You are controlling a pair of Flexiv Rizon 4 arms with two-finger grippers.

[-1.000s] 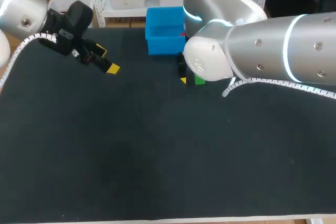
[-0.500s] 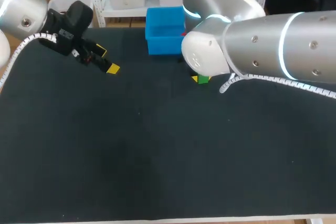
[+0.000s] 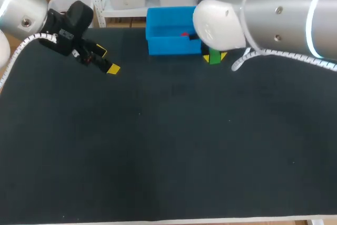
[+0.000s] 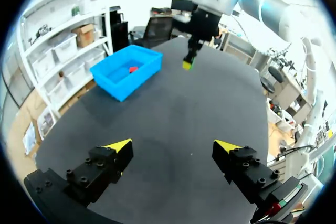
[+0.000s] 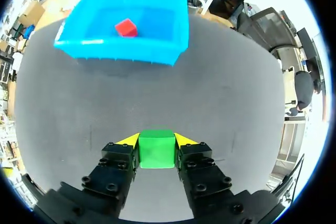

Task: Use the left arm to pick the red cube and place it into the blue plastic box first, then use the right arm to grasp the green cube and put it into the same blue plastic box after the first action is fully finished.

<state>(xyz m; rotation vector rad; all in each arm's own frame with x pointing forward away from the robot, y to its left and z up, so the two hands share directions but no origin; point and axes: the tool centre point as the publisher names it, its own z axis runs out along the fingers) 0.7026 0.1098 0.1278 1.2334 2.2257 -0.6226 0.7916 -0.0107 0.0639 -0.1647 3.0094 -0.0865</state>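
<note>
right hand (image 5: 156, 142) is clamped on the green cube (image 5: 156, 153), a yellow tip pressed to each side, the cube sitting square between them. good hold, no slant. under it is the black bench (image 5: 231, 103), and from the left wrist view the cube looks lifted clear of it. ahead sits the blue plastic box (image 5: 121, 53), near wall facing the hand, not yet under the cube. the red cube (image 5: 126, 27) lies inside, towards the near wall, so part one reads as done. now the carry: i'd want height first, so the cube's underside clears that near rim, then forward until it hangs over bare box floor, clear of the red cube rather than on top of it. lower, then let go; a drop from high could bounce it out. far across the bench the left hand (image 4: 172, 146) hangs released, nothing between its fingers, well apart from the box.
</note>
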